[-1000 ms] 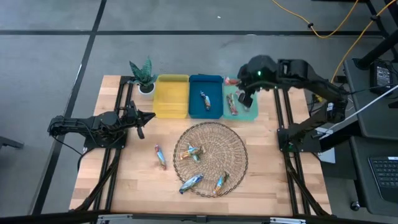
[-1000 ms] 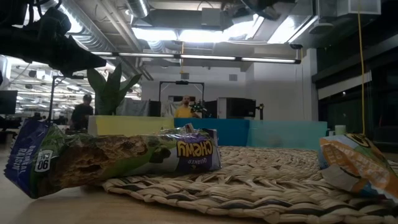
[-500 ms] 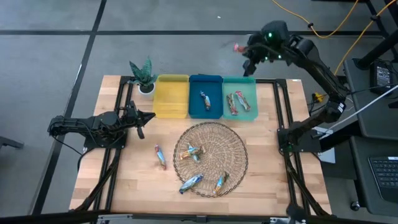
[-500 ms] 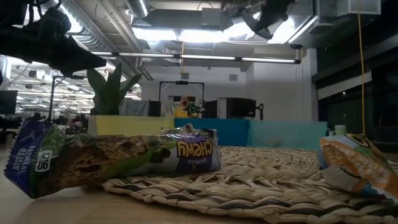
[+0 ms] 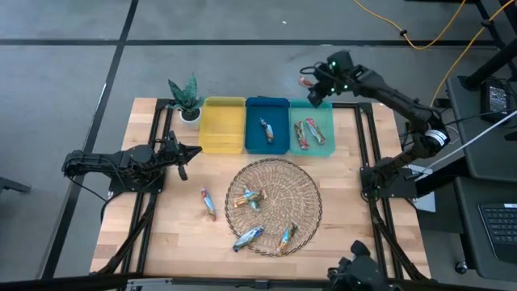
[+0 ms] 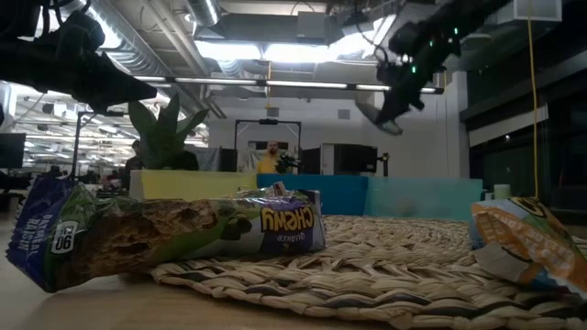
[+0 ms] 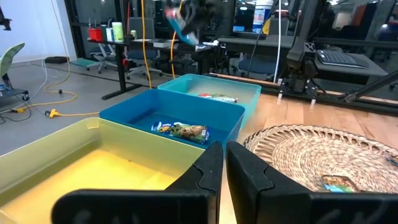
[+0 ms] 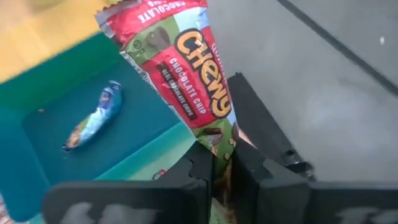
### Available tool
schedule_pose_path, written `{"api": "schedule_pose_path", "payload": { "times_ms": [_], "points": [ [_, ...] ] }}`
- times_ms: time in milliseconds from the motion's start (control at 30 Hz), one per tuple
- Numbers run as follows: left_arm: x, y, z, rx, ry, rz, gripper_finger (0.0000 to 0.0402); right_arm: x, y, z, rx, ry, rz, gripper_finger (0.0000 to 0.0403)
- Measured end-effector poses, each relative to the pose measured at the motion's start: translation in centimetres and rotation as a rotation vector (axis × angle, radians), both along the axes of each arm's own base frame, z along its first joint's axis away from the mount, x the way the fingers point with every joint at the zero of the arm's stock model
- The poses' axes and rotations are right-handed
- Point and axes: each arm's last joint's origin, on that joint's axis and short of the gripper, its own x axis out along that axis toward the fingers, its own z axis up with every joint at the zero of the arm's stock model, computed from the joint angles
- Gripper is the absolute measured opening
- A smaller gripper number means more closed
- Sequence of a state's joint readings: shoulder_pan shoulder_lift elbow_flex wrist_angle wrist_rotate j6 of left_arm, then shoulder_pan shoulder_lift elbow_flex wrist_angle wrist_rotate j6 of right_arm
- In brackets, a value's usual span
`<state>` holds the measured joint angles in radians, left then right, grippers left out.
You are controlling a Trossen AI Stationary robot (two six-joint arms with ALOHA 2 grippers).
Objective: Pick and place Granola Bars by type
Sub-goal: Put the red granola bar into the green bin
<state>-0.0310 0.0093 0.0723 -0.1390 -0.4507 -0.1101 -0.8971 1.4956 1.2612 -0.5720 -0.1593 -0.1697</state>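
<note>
The right pincer [image 5: 308,83] is clamped on a red granola bar [image 8: 176,59], holding it above the far edge of the bench [image 5: 343,210], just beyond the teal bin [image 5: 321,150]. Half a second ago that pincer was higher and farther back over the floor; now it has come down and closer to the bins. The wrapper reads "Chewy" and "Chocolate Chip" (white and yellow lettering on red).

In the teal bin lie two red bars [image 5: 305,132], and the blue bin [image 5: 256,113] beside it holds one blue-silver bar [image 5: 266,129]. The yellow bin [image 5: 221,121] stands next.

On the round woven mat [image 5: 299,190] rest several more bars; the nearest one [image 6: 174,234] shows "Chewy" on purple.

The left pincer [image 5: 184,153] waits near the yellow bin, fingers together, unchanged.
</note>
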Motion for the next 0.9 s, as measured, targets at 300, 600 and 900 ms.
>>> {"api": "schedule_pose_path", "payload": {
  "times_ms": [300, 600, 900],
  "points": [
    [0.0, 0.0, 0.0, 0.0, 0.0, 0.0, 0.0016, -1.1, 0.5, -6.0, 0.035, 0.067, -0.054, 0.0041],
    [0.0, 0.0, 0.0, 0.0, 0.0, 0.001, 0.0016, -2.5, 0.5, -9.3, 0.154, 0.122, -0.128, 0.0041],
    [0.0, 0.0, 0.0, 0.0, 0.0, 0.0, 0.0016, -2.0, -0.4, -12.0, 0.213, 0.171, -0.13, 0.0028]
  ]
}}
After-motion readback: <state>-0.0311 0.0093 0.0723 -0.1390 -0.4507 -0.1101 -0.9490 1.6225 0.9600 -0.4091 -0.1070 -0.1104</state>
